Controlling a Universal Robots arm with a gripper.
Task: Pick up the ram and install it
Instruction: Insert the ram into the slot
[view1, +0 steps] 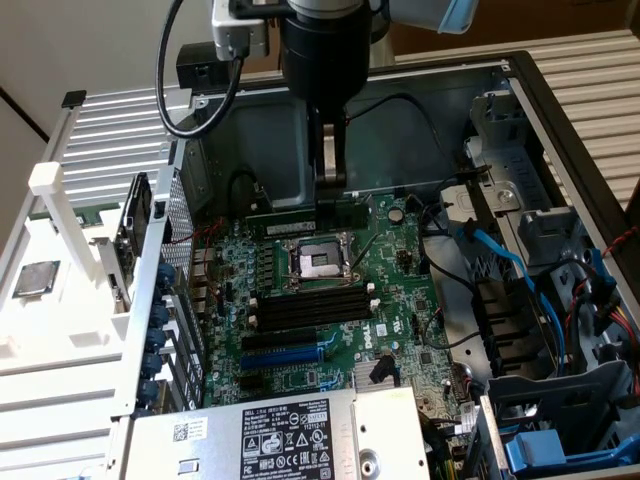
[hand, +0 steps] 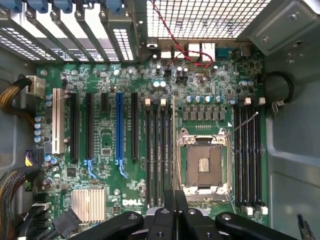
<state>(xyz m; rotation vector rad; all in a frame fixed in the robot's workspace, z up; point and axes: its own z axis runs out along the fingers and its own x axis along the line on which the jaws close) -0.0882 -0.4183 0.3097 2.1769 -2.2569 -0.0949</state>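
My gripper (view1: 329, 188) hides the middle of the ram (view1: 290, 214); its label I cannot make out. I clamp it: a long, thin green stick, level along one edge of the motherboard (view1: 400, 300).

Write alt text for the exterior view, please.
A robot arm's tool reaches down into an open computer case, gripping the ram level above the motherboard, beside the CPU socket.

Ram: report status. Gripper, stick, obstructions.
Gripper shut on the ram. Stick level, on edge, over the motherboard beside the CPU socket. No obstruction seen beneath it.
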